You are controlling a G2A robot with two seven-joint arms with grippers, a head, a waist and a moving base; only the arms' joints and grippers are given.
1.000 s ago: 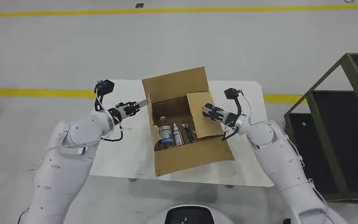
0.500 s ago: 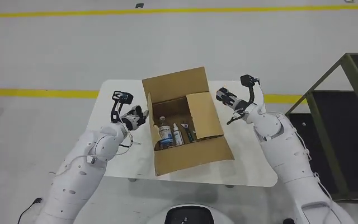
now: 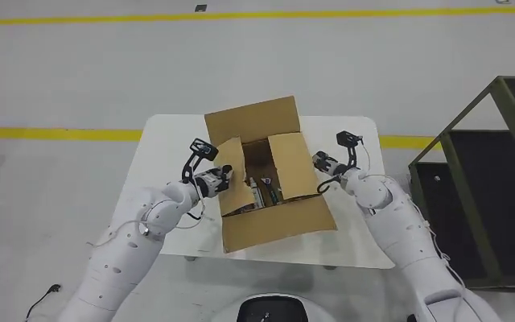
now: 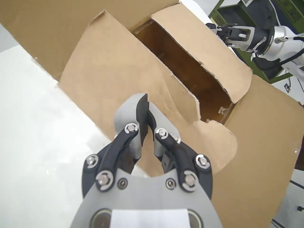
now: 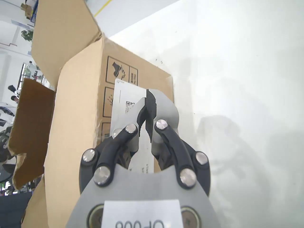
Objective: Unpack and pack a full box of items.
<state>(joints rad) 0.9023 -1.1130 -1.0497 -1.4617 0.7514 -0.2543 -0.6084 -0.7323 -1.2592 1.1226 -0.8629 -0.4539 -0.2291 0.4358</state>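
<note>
The open cardboard box stands mid-table with a small bottle and a tool showing inside. Its left flap is raised and leans inward over the opening. My left gripper is shut, and its fingertips rest against that flap's outer face with nothing held. The right flap lies folded over the opening. My right gripper is shut with nothing in it, just outside the box's right wall, near a white label. The right gripper also shows beyond the right flap.
The back flap stands open and the front flap hangs toward me. The white table has bare room on both sides of the box. A green metal rack stands off the table's right end.
My left gripper moved right to the box, and the left flap swung up and inward, covering the large bottle. My right gripper pulled away, then came back beside the right flap.
</note>
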